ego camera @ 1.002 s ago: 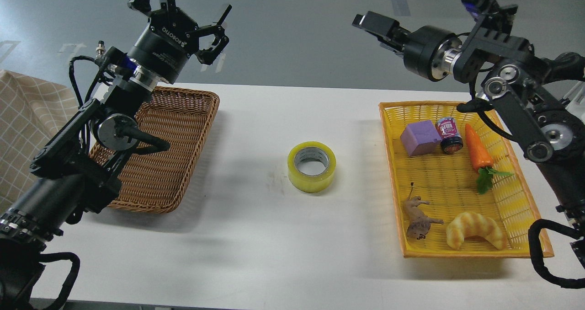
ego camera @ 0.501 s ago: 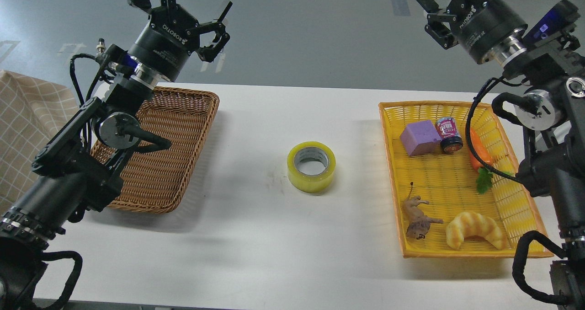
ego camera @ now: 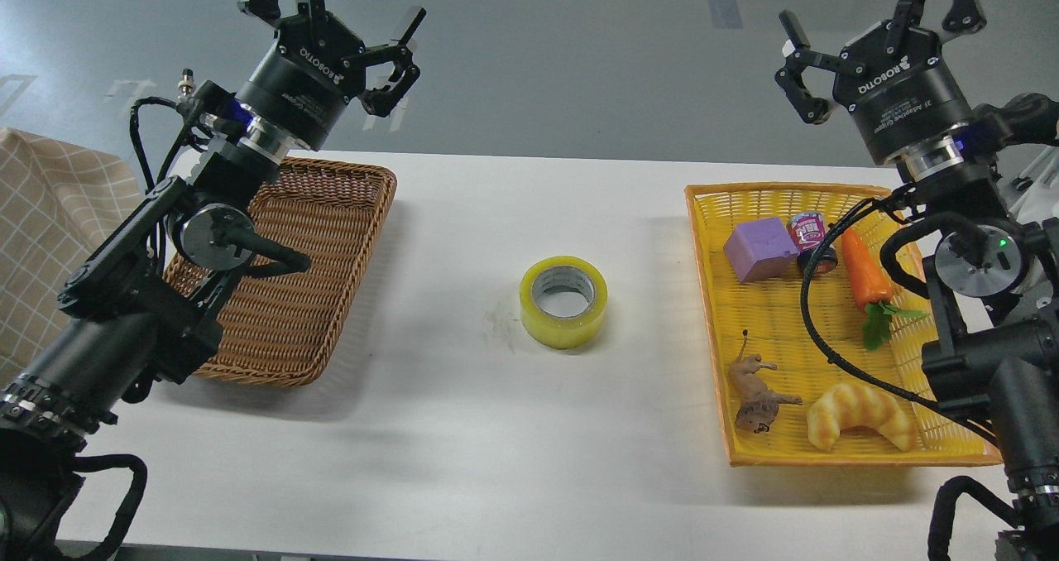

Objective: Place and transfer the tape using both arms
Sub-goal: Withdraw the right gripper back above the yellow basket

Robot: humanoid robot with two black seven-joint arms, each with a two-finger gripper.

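The tape, a thick yellow translucent roll with a grey-white core, lies flat on the white table at its middle. My left gripper is raised high above the far end of the brown wicker basket, open and empty. My right gripper is raised high above the far edge of the yellow basket, open and empty. Both grippers are well away from the tape.
The brown wicker basket at left holds nothing visible. The yellow basket at right holds a purple block, a small jar, a toy carrot, a toy animal and a croissant toy. A checked cloth lies far left.
My right arm has swung up and to the right, turning its gripper from pointing left to pointing up and away. My left gripper shifted slightly. The tape has not moved.
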